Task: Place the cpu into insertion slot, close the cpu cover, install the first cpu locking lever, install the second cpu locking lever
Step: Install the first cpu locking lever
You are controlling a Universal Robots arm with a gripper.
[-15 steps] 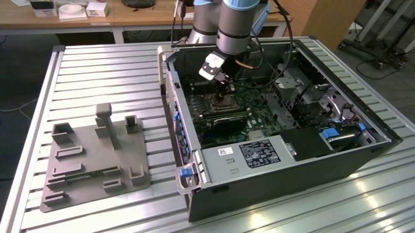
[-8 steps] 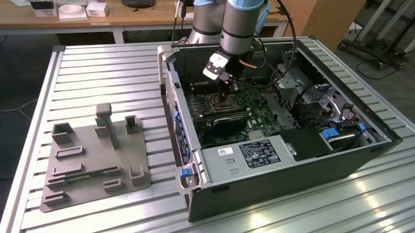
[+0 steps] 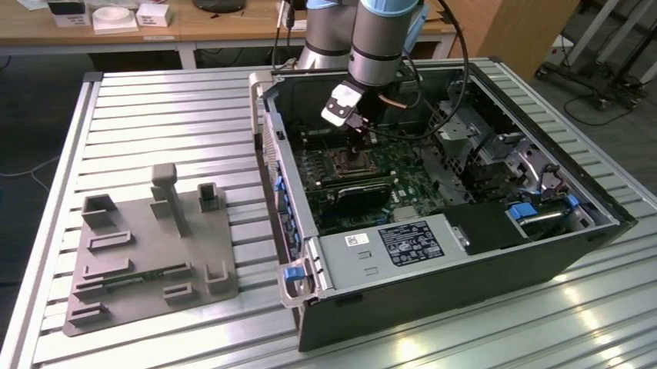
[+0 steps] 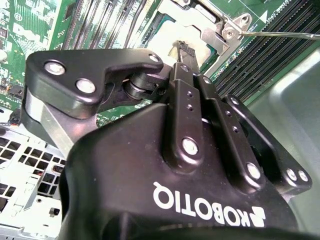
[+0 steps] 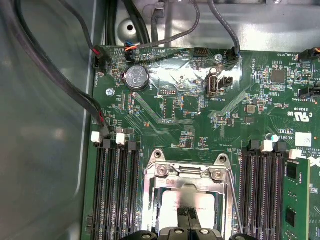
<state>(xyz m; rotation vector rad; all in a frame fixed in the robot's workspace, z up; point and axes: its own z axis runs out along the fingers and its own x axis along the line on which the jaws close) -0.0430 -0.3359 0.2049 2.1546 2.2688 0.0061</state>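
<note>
My gripper [image 3: 356, 156] reaches down into the open computer case, right over the insertion slot [image 3: 355, 167] on the green motherboard. In both wrist views the cpu cover [image 5: 186, 172] [image 4: 210, 25] lies flat over the slot. The silvery cpu [image 5: 172, 202] [image 4: 162, 45] shows through its window. The gripper [image 5: 187, 214] [image 4: 181, 47] is shut, its narrow tips together at the cpu's metal top with nothing between them. One thin locking lever [image 5: 233, 200] [image 4: 280, 34] runs along one side of the slot.
Black memory slots [image 5: 117, 190] flank the socket on both sides, and cables [image 5: 75, 95] hang along the case wall. A grey fixture block [image 3: 154, 246] stands on the slatted table at the exterior view's left. The power supply [image 3: 401, 246] sits at the case front.
</note>
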